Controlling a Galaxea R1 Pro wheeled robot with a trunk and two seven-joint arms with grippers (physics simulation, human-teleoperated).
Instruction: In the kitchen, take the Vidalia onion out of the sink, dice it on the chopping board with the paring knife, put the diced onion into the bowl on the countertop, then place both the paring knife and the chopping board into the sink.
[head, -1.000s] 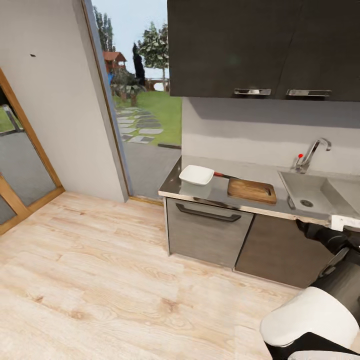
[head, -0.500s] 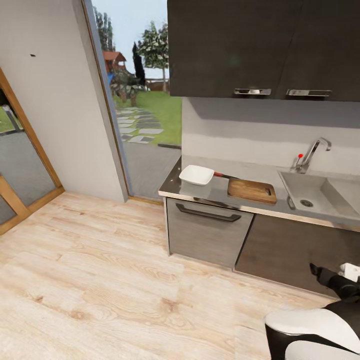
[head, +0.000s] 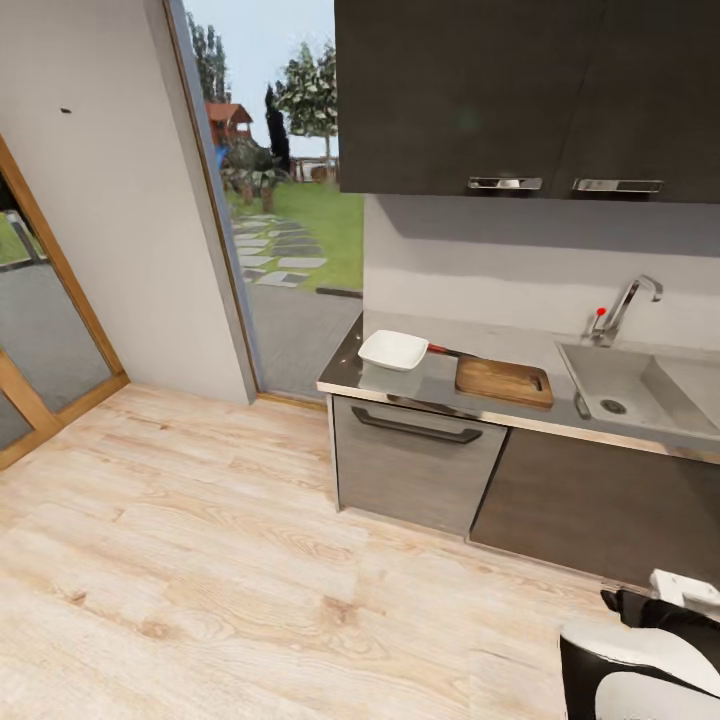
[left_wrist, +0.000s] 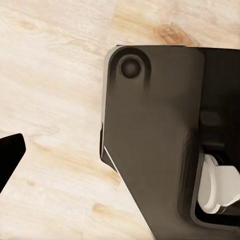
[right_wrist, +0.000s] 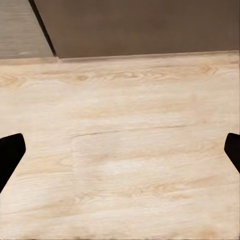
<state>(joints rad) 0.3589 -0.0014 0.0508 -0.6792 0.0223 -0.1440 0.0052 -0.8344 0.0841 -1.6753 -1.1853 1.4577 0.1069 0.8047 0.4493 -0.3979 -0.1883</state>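
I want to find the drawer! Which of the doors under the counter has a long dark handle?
The lighter grey front, below the bowl. A dark bar handle runs across its top; the darker brown front beside it, under the sink, looks plain.

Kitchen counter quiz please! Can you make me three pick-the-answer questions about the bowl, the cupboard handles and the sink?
1. Where is the bowl?
A. in the sink
B. on the countertop beside the chopping board
C. on the floor

2. How many silver handles are on the upper cupboards?
A. two
B. four
C. none

3. What does the sink look like inside?
A. stacked with plates
B. holding the chopping board
C. bare around its drain, no onion to be seen

Answers:
1. B, the white bowl sits on the countertop, at the chopping board's end away from the sink.
2. A, two silver handles show in the head view, side by side under the dark doors.
3. C, the visible basin floor shows just the round drain.
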